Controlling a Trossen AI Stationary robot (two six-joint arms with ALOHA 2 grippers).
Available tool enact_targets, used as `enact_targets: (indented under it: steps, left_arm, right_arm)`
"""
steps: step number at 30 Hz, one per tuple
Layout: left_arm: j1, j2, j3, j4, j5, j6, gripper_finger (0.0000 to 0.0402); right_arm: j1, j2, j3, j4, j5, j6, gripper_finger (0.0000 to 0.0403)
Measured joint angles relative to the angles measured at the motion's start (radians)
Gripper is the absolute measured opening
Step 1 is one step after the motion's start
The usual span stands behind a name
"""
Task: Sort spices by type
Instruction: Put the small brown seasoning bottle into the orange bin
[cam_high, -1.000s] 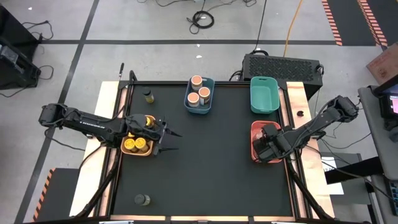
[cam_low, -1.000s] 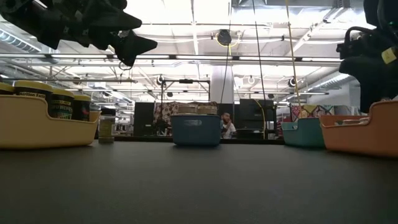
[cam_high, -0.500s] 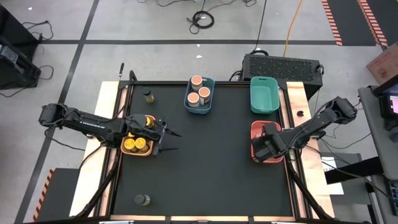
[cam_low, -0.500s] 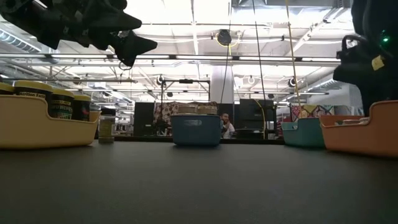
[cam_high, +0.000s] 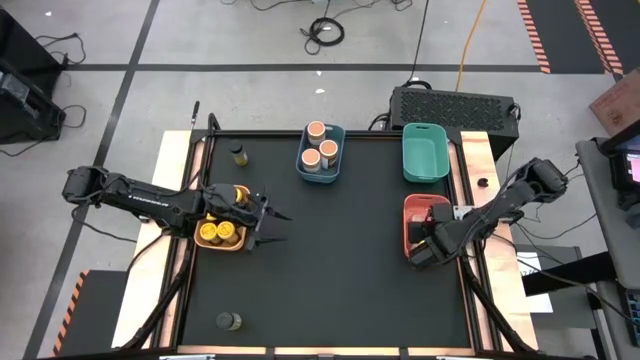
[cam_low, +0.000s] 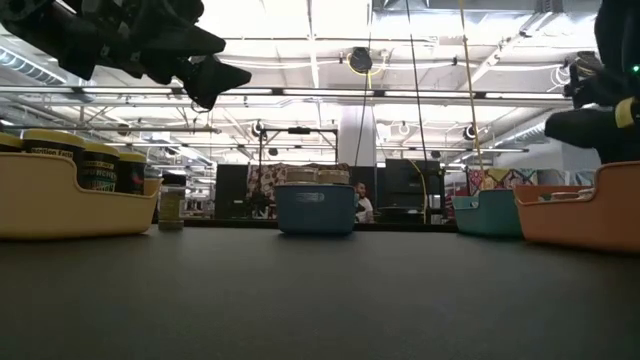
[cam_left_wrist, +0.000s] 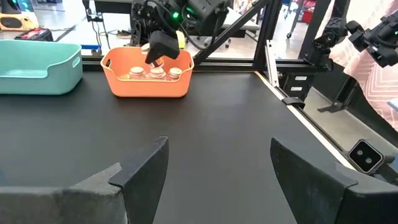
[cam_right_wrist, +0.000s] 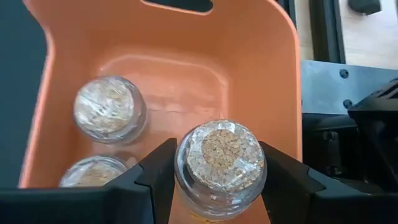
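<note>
Overhead, the right gripper (cam_high: 418, 250) hangs at the red bin (cam_high: 412, 208)'s near edge; the left gripper (cam_high: 277, 226) waits beside the orange bin (cam_high: 222, 247). Right wrist view: jaws pinch a cork-topped jar (cam_right_wrist: 219, 160) above two jars (cam_right_wrist: 110, 109) inside. Left wrist view: jaws spread, empty.

A large industrial workshop or robotics lab: high ceiling trusses with strip lights (cam_low: 330, 45), taped concrete floor (cam_high: 250, 40), loose cables (cam_high: 325, 30), and hazard-striped edges (cam_high: 535, 35) well beyond both grippers.
</note>
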Motion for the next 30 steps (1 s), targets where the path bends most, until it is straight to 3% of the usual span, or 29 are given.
enact_targets:
  steps: [13,30]
  left_arm:
    - [-0.004,0.0,0.0,-0.004,0.006,0.0,0.028]
    - [-0.004,0.0,0.0,-0.003,0.006,0.001,0.028]
  right_arm:
    - [-0.013,0.232,0.0,-0.009,0.054,0.046,0.0183]
    - [-0.018,0.24,0.0,0.016,0.054,0.027,0.0216]
